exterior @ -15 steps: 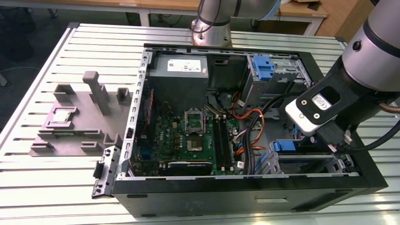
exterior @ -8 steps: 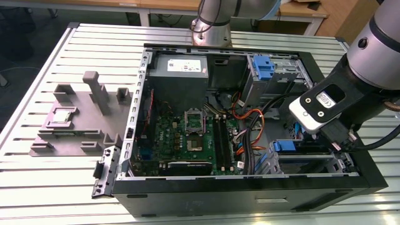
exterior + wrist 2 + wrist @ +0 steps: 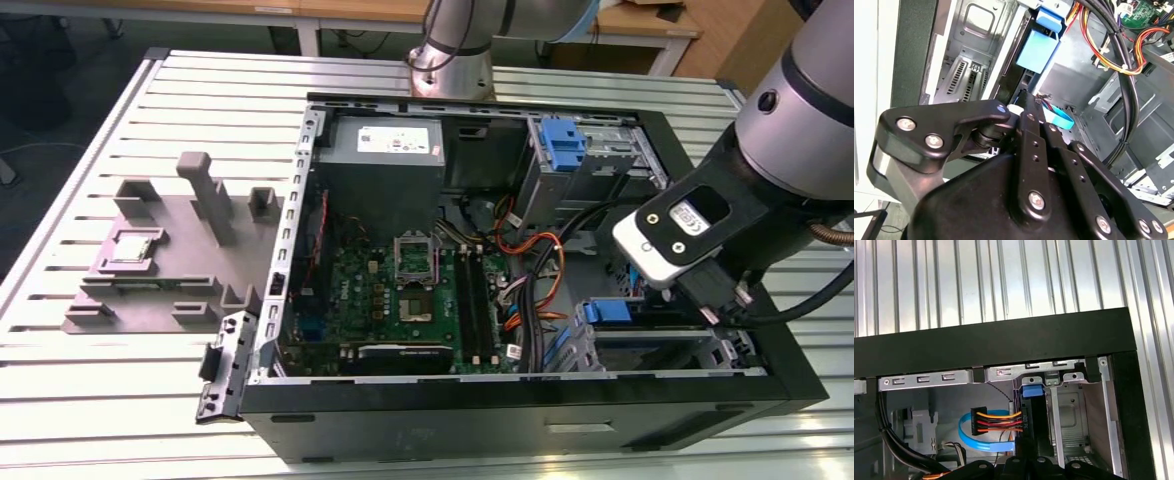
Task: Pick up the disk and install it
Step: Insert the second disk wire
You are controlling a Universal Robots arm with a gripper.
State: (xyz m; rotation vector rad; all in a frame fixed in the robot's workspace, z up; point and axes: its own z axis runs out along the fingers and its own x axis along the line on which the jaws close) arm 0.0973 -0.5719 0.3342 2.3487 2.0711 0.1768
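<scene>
In the exterior view the arm is reaching down into the open computer case (image 3: 534, 400), its hand (image 3: 721, 300) hanging over the drive bay at the view's lower right, where the disk (image 3: 617, 312) is showing its blue rail. In the second wrist view the hand (image 3: 1026, 107) is at the near end of the disk (image 3: 1036, 47), which is standing on edge straight ahead of the fingertips, long axis running into the bay. In the first wrist view the disk (image 3: 1033, 390) is sitting upright beside the metal bay wall (image 3: 1074, 415).

An open computer case (image 3: 534, 400) sits on a slatted metal desk (image 3: 120, 400), its green circuit board (image 3: 400, 290) exposed. At its nine o'clock lies a grey plastic fixture (image 3: 174, 250). Orange and blue cables (image 3: 989, 425) run inside.
</scene>
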